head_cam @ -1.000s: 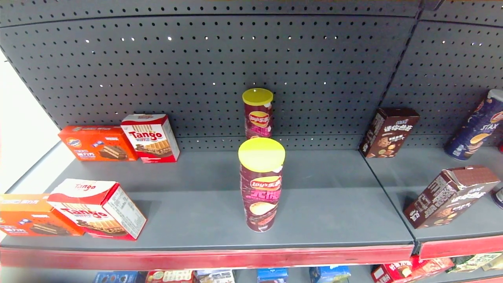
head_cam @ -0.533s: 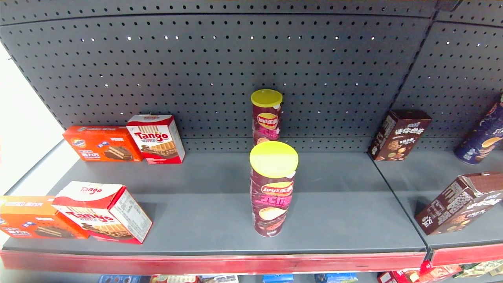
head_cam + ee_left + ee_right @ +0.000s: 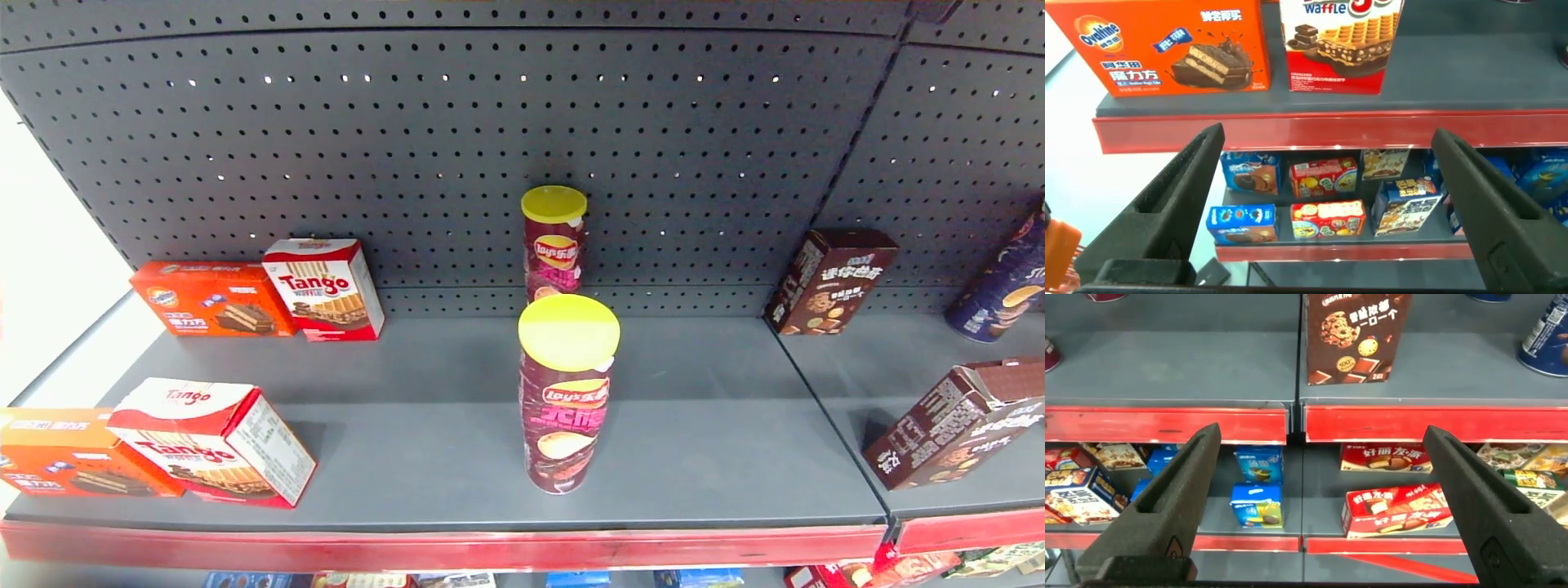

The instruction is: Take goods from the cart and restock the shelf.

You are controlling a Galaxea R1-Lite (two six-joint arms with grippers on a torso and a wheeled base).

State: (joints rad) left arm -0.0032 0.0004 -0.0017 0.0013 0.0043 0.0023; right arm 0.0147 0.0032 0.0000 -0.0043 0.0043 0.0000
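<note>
Left hand (image 3: 1327, 137) and right hand (image 3: 1321, 431) both gape wide, holding nothing; front chip can (image 3: 567, 392) stands upright on the shelf (image 3: 392, 457), centre frame; second chip can (image 3: 554, 241) sits behind it.

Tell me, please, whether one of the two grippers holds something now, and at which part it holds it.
Nothing is held. The left gripper is open and empty, and the right gripper is open and empty as well.
</note>
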